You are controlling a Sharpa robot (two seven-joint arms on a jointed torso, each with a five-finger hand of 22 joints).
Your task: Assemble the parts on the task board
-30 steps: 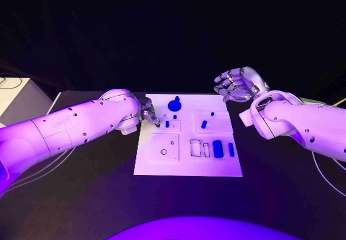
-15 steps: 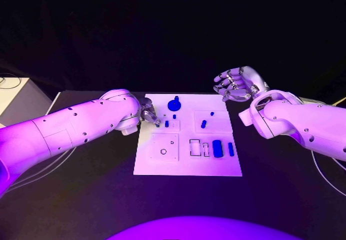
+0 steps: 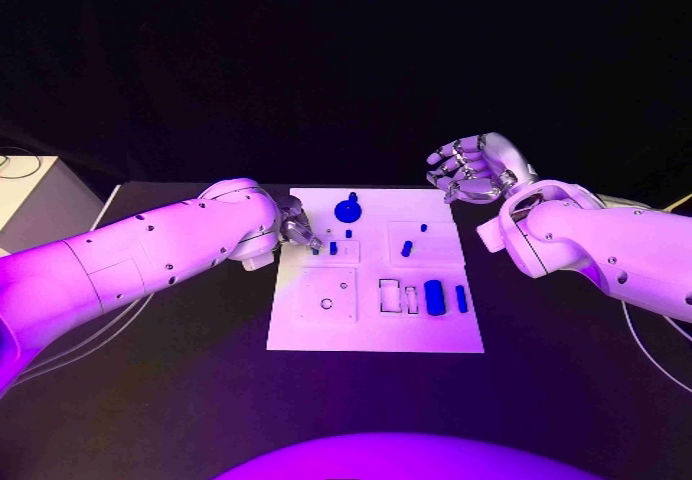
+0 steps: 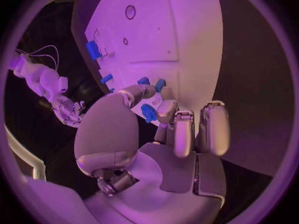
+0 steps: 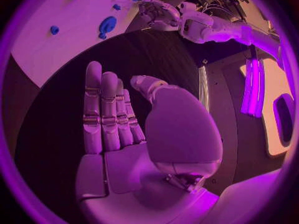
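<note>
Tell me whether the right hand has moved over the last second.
No. The right hand hangs off the task board's far right corner, as before.

a robotics lab or demo stand, dark all round: a black table (image 3: 173, 400) carries a white task board (image 3: 378, 335) at the centre, with small blue parts (image 3: 434, 297) set in its recesses. a white box (image 3: 41, 195) with cables sits at nine o'clock, and two white robot arms reach in
</note>
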